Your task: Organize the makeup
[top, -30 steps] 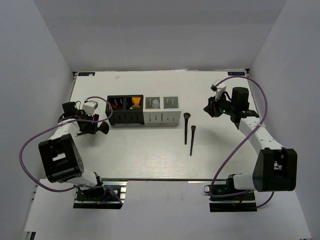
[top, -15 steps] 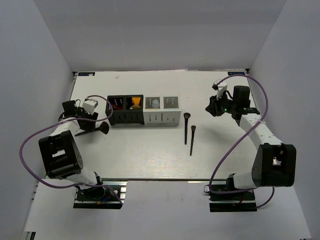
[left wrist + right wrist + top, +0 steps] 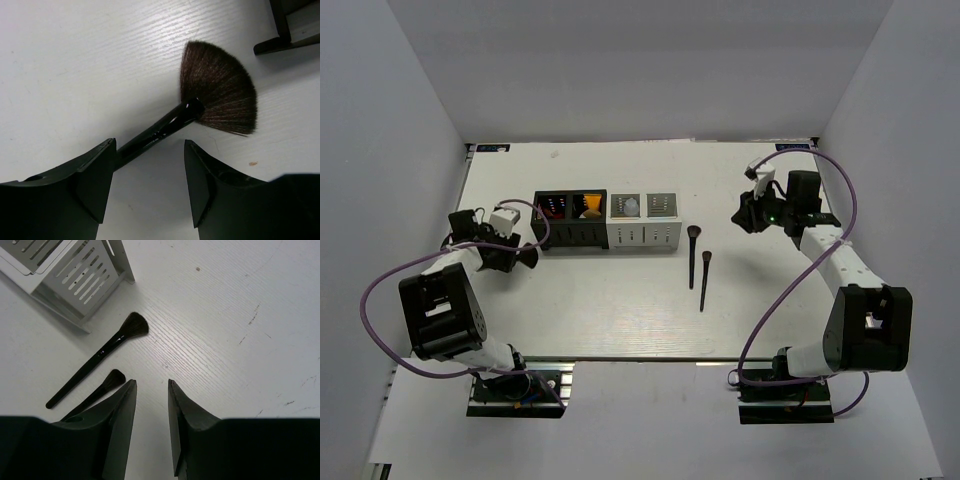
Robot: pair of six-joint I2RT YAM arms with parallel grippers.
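Observation:
A black fan brush lies on the table just left of the black organizer. My left gripper is open above its handle, which runs under the left finger; nothing is gripped. In the top view the left gripper sits low by the fan brush. Two more black brushes lie right of the white organizer. My right gripper hangs open and holds nothing, to the right of these brushes. An orange tube and dark-red sticks stand in the black organizer, and a white piece stands in the white one.
The two slotted organizers stand side by side at the table's middle left. A corner of the white organizer shows in the right wrist view. Grey walls close in the table on three sides. Purple cables loop from both arms.
My left gripper has moved slightly down and its jaws have narrowed a little. The right arm drew back slightly; the brushes have not moved.

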